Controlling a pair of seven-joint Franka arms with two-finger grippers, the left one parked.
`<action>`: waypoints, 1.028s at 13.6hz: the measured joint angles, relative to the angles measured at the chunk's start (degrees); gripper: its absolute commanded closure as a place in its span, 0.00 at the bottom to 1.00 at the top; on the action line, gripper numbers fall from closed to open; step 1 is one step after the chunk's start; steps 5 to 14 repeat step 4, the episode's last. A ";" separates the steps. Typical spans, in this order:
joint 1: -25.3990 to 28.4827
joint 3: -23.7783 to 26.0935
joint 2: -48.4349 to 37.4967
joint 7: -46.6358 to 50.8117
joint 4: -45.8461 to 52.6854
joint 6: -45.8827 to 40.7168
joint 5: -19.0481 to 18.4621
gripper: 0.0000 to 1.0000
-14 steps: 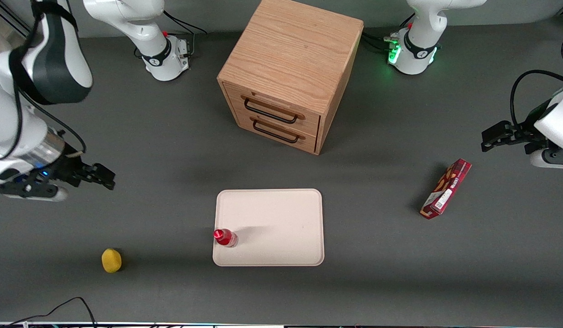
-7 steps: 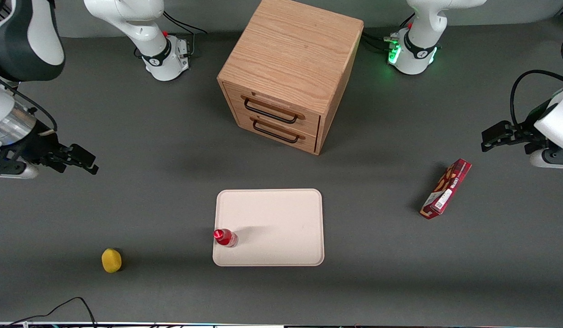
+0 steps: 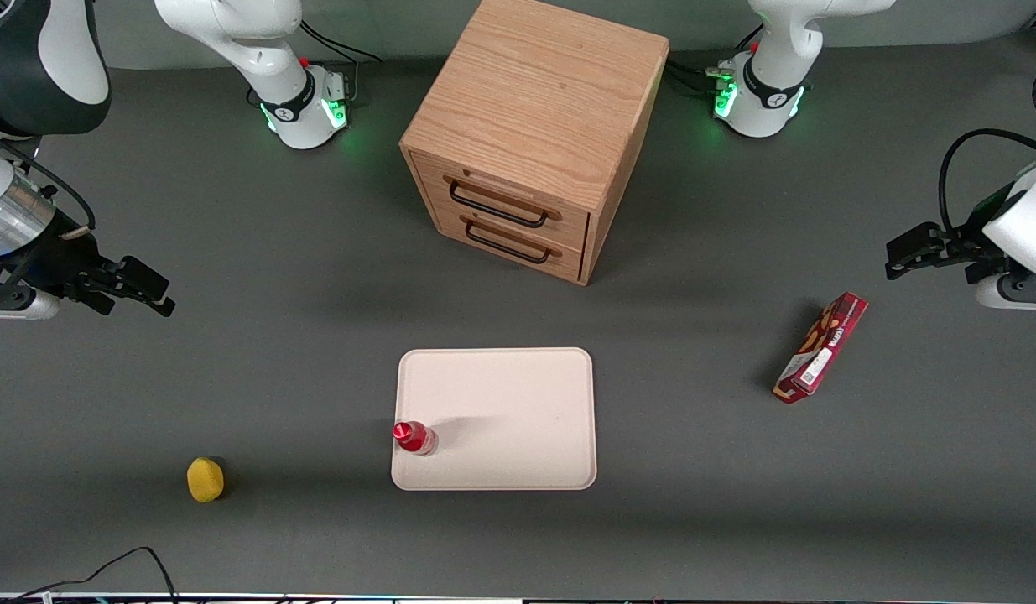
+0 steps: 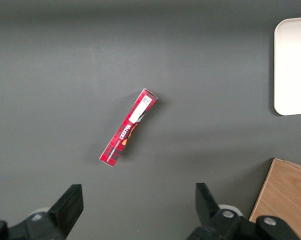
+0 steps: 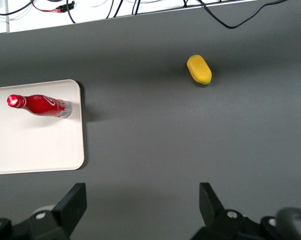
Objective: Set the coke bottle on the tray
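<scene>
The coke bottle (image 3: pixel 414 437) is small and red with a red cap. It stands upright on the cream-white tray (image 3: pixel 518 411), at the tray's corner nearest the front camera on the working arm's side. The wrist view shows the bottle (image 5: pixel 39 105) on the tray (image 5: pixel 35 145) too. My gripper (image 3: pixel 153 294) is open and empty. It hangs high over bare table toward the working arm's end, well away from the tray and farther from the front camera than the bottle. Its two fingers (image 5: pixel 73 200) stand wide apart over grey table.
A wooden two-drawer cabinet (image 3: pixel 526 134) stands farther from the front camera than the tray. A yellow lemon (image 3: pixel 205 479) lies toward the working arm's end. A long red snack box (image 3: pixel 821 346) lies toward the parked arm's end. Cables (image 3: pixel 106 570) run along the table's near edge.
My gripper has drawn away from the tray, toward the working arm's end and farther from the front camera, most of it in the first half second. The bottle has stayed standing on the tray.
</scene>
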 measured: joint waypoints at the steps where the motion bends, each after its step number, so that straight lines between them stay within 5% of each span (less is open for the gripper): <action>1: 0.00 0.00 0.01 0.94 0.59 -0.69 0.00 0.00; 14: 0.00 0.08 0.10 3.40 1.60 -1.84 -0.35 0.00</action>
